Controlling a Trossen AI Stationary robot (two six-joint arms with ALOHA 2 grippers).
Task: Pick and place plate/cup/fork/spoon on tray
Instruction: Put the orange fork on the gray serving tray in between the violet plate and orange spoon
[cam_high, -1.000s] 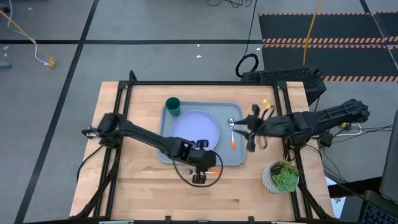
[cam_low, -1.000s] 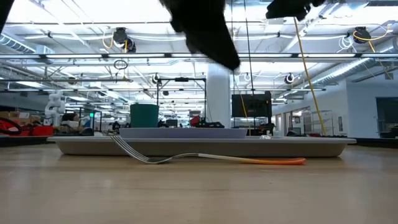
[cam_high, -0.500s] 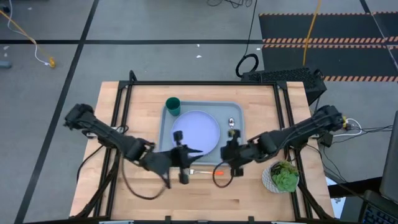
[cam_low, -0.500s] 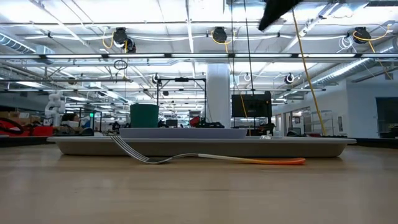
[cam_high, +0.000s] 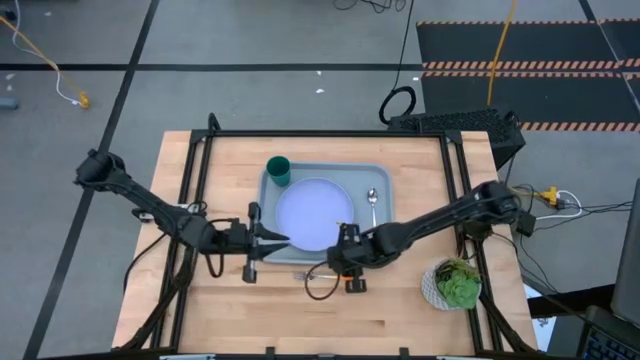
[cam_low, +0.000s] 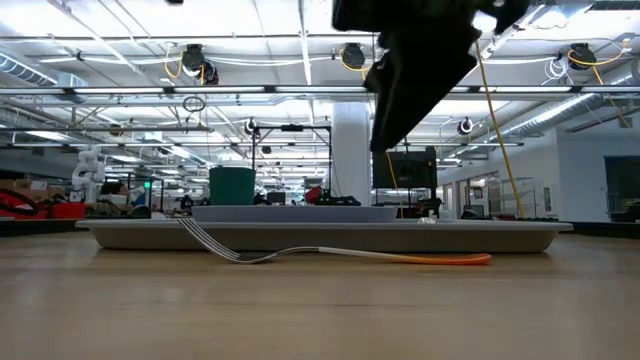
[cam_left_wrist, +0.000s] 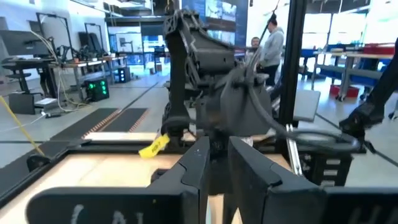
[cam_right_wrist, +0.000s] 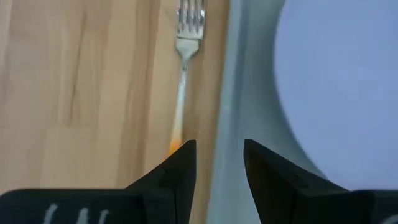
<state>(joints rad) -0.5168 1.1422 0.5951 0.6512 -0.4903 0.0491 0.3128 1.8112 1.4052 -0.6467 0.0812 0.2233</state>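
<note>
Pale wooden boards make the table top that I look down on, with a large grey-blue rectangular plastic tray in the middle of it. On this tray I see a large round pale lavender-blue plate, a small dark green round cup in the far left corner of the tray, and a small spoon with a silver bowl and an orange handle near the right rim of the tray. A small fork with silver tines and an orange handle lies flat on the wood just beside the near rim of the tray, outside it, its tines pointing toward the left. My right gripper hangs above the handle end of the fork, at the near edge of the tray; its two fingers stand apart and hold nothing, the fork is left of the gap between them in the wrist view but lower. My left gripper is over the near left corner of the tray, holding nothing; its fingers stand slightly apart. Right of the tray, near the table edge, stands a small white bowl of green leaves.
</note>
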